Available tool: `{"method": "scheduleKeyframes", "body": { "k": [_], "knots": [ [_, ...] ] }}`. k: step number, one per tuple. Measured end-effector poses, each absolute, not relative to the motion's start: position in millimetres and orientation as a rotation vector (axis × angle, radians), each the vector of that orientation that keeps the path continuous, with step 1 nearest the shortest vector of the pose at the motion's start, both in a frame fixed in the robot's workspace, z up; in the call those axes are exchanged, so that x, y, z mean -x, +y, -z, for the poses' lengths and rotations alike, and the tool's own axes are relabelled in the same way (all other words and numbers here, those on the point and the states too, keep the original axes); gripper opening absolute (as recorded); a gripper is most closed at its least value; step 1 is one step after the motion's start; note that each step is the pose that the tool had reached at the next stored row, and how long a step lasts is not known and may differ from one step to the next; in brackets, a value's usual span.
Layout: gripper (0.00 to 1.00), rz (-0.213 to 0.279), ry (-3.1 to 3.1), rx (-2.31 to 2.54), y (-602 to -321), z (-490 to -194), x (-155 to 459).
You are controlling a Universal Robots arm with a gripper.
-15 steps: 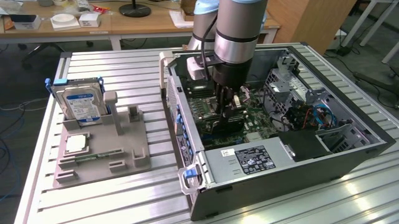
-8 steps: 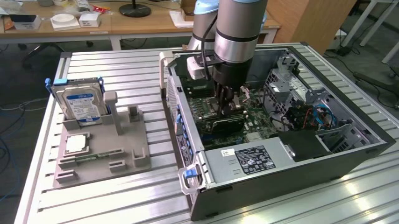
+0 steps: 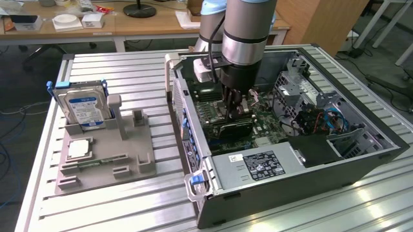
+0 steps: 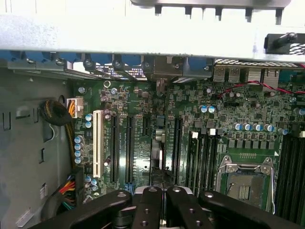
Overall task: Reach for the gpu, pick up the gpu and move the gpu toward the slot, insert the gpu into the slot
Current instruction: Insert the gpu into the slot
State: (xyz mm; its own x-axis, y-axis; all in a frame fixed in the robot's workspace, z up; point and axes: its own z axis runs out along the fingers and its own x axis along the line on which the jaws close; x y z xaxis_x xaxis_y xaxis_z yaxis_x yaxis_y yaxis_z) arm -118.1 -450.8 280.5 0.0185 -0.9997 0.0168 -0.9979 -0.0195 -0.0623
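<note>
Exterior view: claw (image 3: 233,112) fully closed near gpu (image 3: 233,128) inside computer case (image 3: 310,166).

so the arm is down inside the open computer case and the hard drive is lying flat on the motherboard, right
Not quite. The gripper is indeed down inside the open computer case, over the motherboard. But the hard drive is not on the motherboard: it stands upright in the grey holder on the table, toward the exterior view's left of the case. The exterior view shows this.
</note>
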Motion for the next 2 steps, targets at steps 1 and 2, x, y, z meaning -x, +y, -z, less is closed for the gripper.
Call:
{"method": "scheduleKeyframes", "body": {
  "k": [1, 2],
  "knots": [
    [0.1, 0.086, 2.176, 2.218, -450.8, -280.5, 118.1],
    [0.1, 0.086, 2.176, 2.218, -450.8, -280.5, 118.2]
  ]
}}
